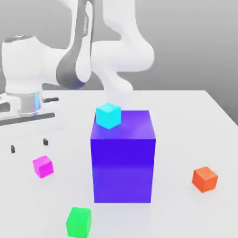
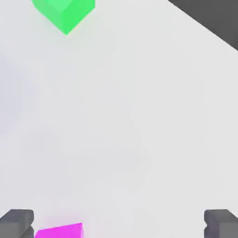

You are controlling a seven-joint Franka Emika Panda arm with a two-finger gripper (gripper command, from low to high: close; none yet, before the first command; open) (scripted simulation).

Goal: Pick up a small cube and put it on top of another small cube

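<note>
Green cube [image 1: 78, 222] in front, magenta cube [image 1: 42, 166] apart (gripper [image 2: 119, 223] wide).

Magenta small cube [image 1: 42, 166] flat on table, green cube [image 1: 78, 222] nearby, apart

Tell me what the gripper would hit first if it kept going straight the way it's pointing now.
Probably the bare white table. The open gripper looks down on empty tabletop; the pink cube sits just inside one finger, off centre, though depth is unclear.
</note>
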